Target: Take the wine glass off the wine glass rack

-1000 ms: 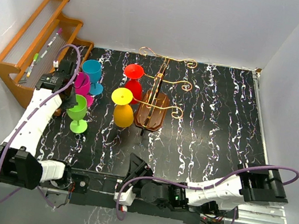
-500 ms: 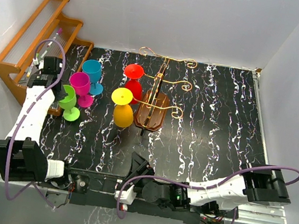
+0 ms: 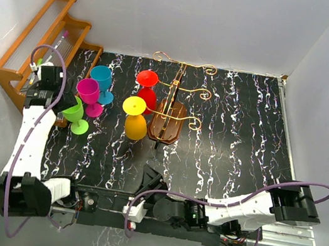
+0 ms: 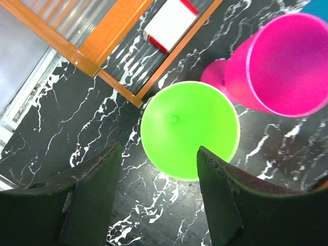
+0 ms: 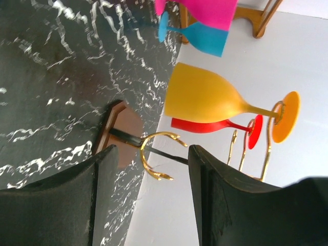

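The setting is a laboratory robot test cell, indicated by plain white panel walls point(image 3: 184, 12) enclosing a black marbled tabletop point(image 3: 240, 130), an aluminium frame rail point(image 3: 297, 240) at the arm bases, exposed purple cables point(image 3: 300, 183), and staged props: a wine glass rack point(image 3: 168, 120) and coloured plastic glasses point(image 3: 135, 125).

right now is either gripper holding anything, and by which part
Nothing: left gripper open, apart from the green glass; right gripper open and empty.

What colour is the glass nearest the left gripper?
The glass is lime green; the left wrist view shows it best.
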Robot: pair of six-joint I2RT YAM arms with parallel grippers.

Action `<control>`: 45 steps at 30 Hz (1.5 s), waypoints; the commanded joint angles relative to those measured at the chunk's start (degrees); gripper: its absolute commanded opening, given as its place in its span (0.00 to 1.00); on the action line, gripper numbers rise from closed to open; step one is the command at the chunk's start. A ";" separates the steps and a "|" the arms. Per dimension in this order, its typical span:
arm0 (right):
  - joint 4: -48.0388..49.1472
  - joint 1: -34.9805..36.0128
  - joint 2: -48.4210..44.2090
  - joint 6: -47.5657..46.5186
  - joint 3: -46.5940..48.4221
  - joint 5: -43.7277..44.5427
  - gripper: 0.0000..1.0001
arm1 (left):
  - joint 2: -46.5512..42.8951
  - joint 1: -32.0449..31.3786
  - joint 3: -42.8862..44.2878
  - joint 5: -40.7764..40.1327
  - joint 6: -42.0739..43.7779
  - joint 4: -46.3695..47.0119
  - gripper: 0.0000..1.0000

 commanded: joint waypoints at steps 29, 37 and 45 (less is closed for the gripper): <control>-54.68 -54.26 35.67 91.29 111.72 -55.26 0.57 | -35.85 -0.22 -20.43 12.22 -0.87 13.84 0.58; -57.94 -67.09 33.30 104.57 103.71 -75.31 0.42 | -35.53 -1.19 -21.09 14.36 -0.70 14.47 0.58; -70.72 -67.81 38.66 98.65 106.35 -74.87 0.49 | -35.08 -2.01 -21.20 15.27 -0.52 14.56 0.58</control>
